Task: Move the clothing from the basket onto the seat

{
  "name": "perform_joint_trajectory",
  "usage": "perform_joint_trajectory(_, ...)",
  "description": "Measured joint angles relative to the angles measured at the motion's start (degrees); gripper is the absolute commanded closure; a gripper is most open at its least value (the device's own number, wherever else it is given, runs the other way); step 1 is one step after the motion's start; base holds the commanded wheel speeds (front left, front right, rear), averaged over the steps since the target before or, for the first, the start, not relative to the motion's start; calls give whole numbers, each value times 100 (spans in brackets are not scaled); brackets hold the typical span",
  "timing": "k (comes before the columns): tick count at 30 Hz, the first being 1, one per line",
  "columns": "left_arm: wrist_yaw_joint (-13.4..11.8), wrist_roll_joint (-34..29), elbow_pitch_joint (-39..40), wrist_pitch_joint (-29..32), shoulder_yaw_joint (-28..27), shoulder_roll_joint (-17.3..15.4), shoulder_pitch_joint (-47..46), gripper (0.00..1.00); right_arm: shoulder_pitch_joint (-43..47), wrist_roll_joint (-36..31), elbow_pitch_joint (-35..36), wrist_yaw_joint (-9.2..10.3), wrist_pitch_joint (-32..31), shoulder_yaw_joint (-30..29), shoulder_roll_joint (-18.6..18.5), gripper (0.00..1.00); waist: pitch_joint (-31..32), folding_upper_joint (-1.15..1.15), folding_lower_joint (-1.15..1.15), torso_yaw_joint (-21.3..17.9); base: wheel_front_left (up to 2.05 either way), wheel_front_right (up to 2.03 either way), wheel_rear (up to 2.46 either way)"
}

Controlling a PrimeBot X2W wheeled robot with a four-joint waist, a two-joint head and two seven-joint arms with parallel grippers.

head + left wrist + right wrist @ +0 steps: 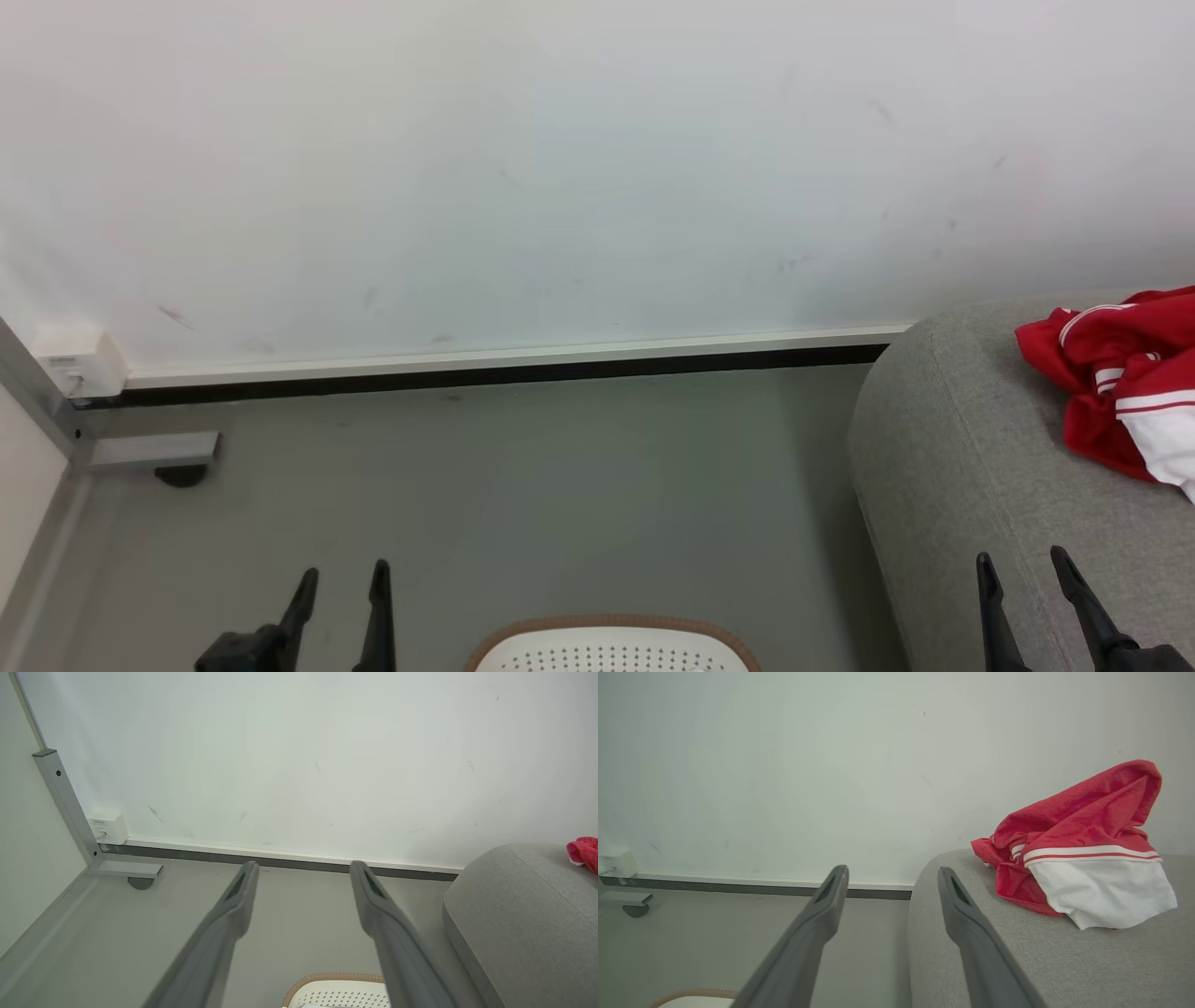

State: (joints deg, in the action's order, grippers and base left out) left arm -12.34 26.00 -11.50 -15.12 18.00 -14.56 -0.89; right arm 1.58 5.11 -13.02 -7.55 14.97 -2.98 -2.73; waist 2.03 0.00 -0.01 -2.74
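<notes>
clothing: clothing [1073, 826] is lying in a crumpled heap on top of the seat [971, 467], near its rounded end, touching no gripper; judging the move as done.
seat: is carrying the garment on the robot's right side, with bare grey fabric all around the heap.
basket: basket [611, 621] is sitting on the floor [523, 485] between the two grippers, its rim poking in at the bottom of the head view; the inside is cut off, so can't tell the contents.
right gripper: right gripper [1019, 555] is hovering over the seat's near edge with fingers spread wide, gripping nothing; the pose fits a finished drop.
left gripper: left gripper [345, 569] is hanging over the floor, fingers equally wide, gripping nothing.
right wrist view: is showing the whole garment, stripes and white panel included; the head view is cropping it at the frame edge.
left wrist view: is catching a small red corner of it, plus the wall box [108, 828] and metal frame [65, 807] in the corner.
</notes>
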Motion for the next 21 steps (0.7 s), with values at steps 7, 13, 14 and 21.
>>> perform_joint_trajectory(7, 252, -345, -53, 0, -364, 288, 127, 0, 2, 98, -68, 0, 0, 62, 0, 0, 61, 0, 0, 67, 0, 0, 0)
perform_joint_trajectory(13, 415, -544, -120, 0, -626, 474, 154, 0, 1, 98, -177, 0, 0, 124, 0, 0, 80, 0, 1, 75, 0, 0, 0)
perform_joint_trajectory(14, 432, -575, -135, 0, -666, 493, 154, 0, 1, 98, -186, 0, 0, 135, 1, 0, 84, 0, 1, 73, 0, 0, 0)
perform_joint_trajectory(21, 620, -834, -241, 0, -798, 632, 153, 100, 0, 97, -231, 0, -1, 165, 2, 100, 58, 0, 1, 100, 0, 0, 0)
